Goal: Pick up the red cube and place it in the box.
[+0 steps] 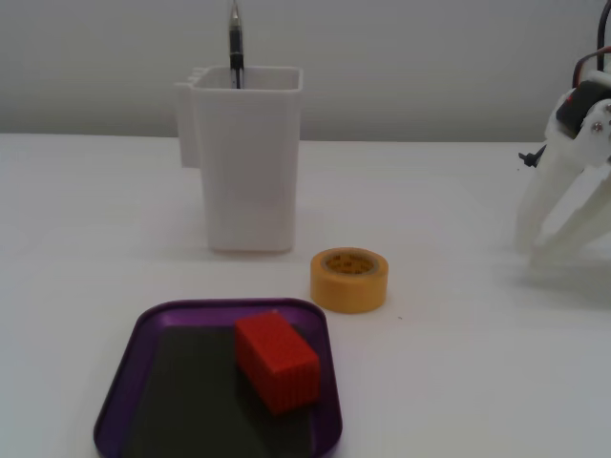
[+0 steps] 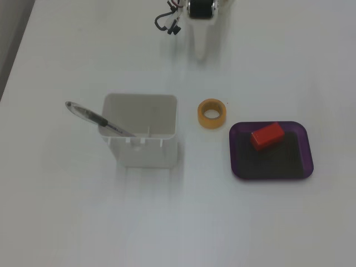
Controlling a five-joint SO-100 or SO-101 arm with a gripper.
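Here the red cube (image 1: 276, 361) lies inside the box (image 1: 124, 367), resting on the dark bottom of that shallow purple tray and set at a slant to its sides. In the view from above, the cube (image 2: 267, 136) sits in the upper half of the box (image 2: 271, 174), toward the edge nearest the arm, with bare dark floor below it. A yellow tape roll (image 1: 349, 279) lies flat on the white table (image 1: 458, 382), just beside the box's upper corner and apart from it; from above, the roll (image 2: 212, 113) lies between the box and a tall white container (image 2: 141, 133). The container (image 1: 246, 162) stands upright and holds a pen (image 1: 235, 43), which leans against its rim and sticks out past it (image 2: 94, 118). The gripper (image 1: 557, 224) stands at the right edge of the low view, well apart from the box, its white fingers pointing down to the table with no gap between them, so it is shut and holds nothing. From above, only the gripper's tip (image 2: 200, 47) shows at the top edge.
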